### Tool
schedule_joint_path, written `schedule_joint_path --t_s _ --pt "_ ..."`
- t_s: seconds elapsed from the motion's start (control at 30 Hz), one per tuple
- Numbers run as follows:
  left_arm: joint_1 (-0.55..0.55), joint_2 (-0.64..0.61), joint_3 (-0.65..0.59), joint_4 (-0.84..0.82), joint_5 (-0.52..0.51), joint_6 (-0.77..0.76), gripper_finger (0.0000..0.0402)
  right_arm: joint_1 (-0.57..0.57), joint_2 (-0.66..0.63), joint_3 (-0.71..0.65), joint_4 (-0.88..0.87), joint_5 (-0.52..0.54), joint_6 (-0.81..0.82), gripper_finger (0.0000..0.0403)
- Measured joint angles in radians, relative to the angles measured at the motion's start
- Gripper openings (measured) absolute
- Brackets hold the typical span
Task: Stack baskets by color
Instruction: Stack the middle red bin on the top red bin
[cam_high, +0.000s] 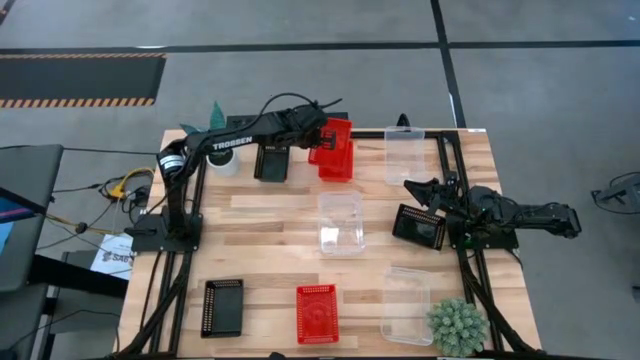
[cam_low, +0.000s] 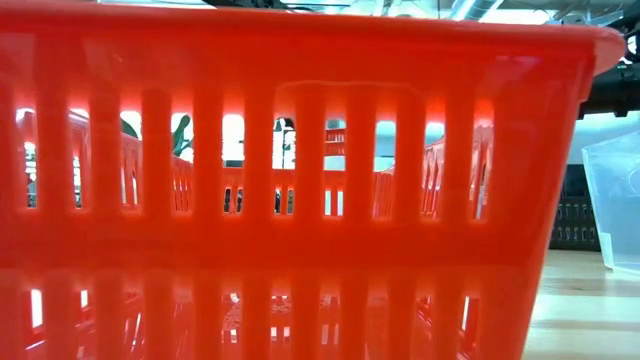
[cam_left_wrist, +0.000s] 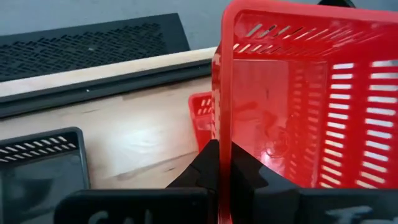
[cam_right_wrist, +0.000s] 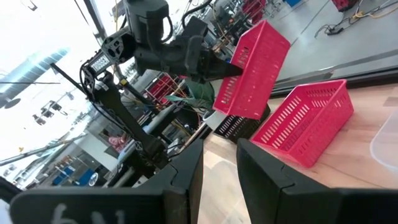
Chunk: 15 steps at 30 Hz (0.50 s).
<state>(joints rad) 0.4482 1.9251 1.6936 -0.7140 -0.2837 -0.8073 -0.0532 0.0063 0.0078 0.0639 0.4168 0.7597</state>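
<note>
My left gripper (cam_high: 318, 133) reaches to the table's far side and is shut on a red mesh basket (cam_high: 330, 138). That basket hangs tilted over a second red basket (cam_high: 337, 163), which rests on the table. A black basket (cam_high: 272, 161) lies just left of them. My right gripper (cam_right_wrist: 219, 163) stands open at the table's right, with nothing between its fingers and a black basket (cam_high: 420, 226) beside it. A clear basket (cam_high: 405, 155) sits far right and another (cam_high: 341, 222) in the middle. A black (cam_high: 222, 307), a red (cam_high: 316, 313) and a clear basket (cam_high: 407, 305) line the near edge. My left gripper pinches one wall of the red basket at its rim (cam_left_wrist: 225, 146), with one finger (cam_left_wrist: 249, 171) inside the basket and the other outside. The fingers come slanting down from the table's left. The basket hangs tilted, lifted clear above the other red basket (cam_left_wrist: 202, 112).
A spiky potted plant (cam_high: 457, 325) stands at the near right corner, and another plant (cam_high: 215, 120) stands at the far left behind my left arm. The near red basket (cam_low: 300, 200) fills the low view. Bare wood lies between the rows.
</note>
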Motion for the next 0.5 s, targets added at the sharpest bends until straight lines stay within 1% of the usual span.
schedule_joint_path --t_s 0.27,0.37,0.43,0.5 --pt "-0.009 0.011 0.000 0.032 -0.001 -0.054 0.0000 0.000 0.000 0.000 0.000 0.000 0.000 0.0119" --pt "-0.016 0.025 0.000 0.060 -0.020 -0.073 0.0000 0.000 0.000 0.000 0.000 0.000 0.000 0.0119" --pt "-0.017 0.032 -0.001 0.046 -0.019 -0.075 0.0000 0.000 0.000 0.000 0.000 0.000 0.000 0.0119" --pt "-0.022 0.044 0.000 0.077 -0.034 -0.086 0.0000 0.000 0.000 0.000 0.000 0.000 0.000 0.0119"
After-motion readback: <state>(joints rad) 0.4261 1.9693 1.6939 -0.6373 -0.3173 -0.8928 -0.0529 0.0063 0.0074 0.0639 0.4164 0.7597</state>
